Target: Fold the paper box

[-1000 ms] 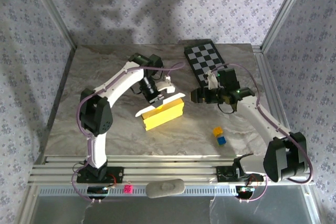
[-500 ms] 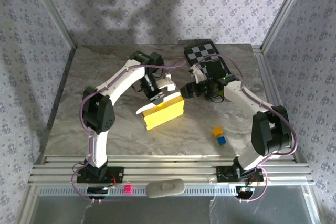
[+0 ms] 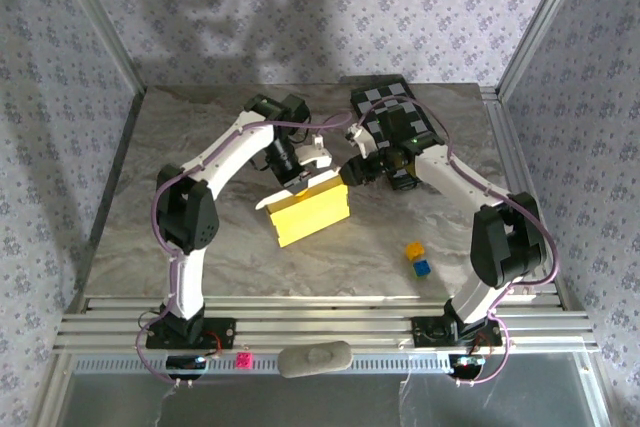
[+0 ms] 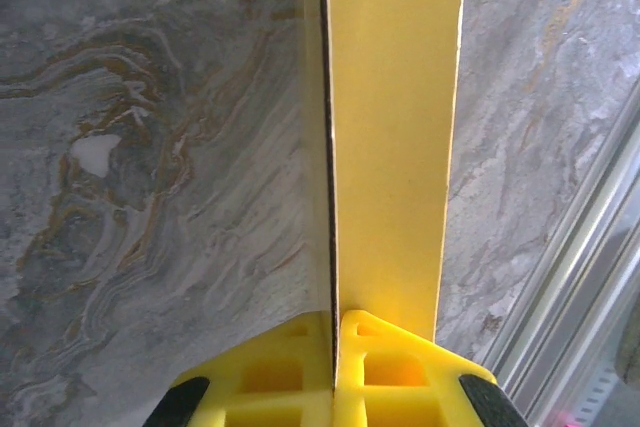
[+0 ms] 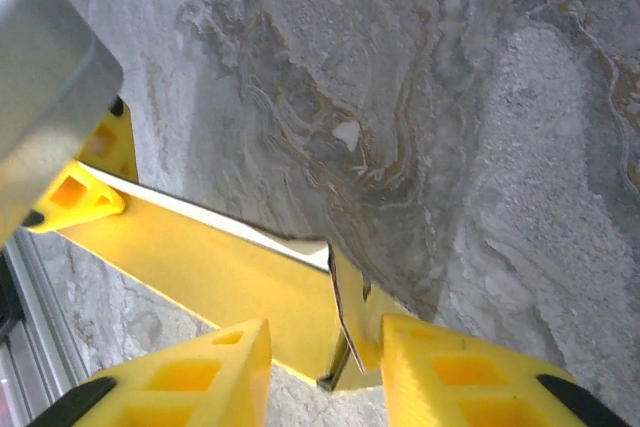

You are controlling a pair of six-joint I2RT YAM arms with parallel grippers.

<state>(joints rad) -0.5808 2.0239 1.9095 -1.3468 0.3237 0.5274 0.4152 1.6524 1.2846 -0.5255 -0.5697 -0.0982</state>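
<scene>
we find the paper box (image 3: 308, 212) in the middle of the worktop (image 3: 185, 142), left fingers (image 4: 270, 379) pinching its thin wall, right fingers (image 5: 215, 372) spread astride its end flap, chequered board (image 3: 388, 97) at the far edge under the right arm, yellow cube (image 3: 414, 248) and blue cube (image 3: 421, 267) towards the near right

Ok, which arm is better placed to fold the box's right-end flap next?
Right. The right gripper has its jaws apart around the end flap of the paper box, so it probably only needs to close. The left gripper is shut on the box's long panel, holding it steady.
</scene>
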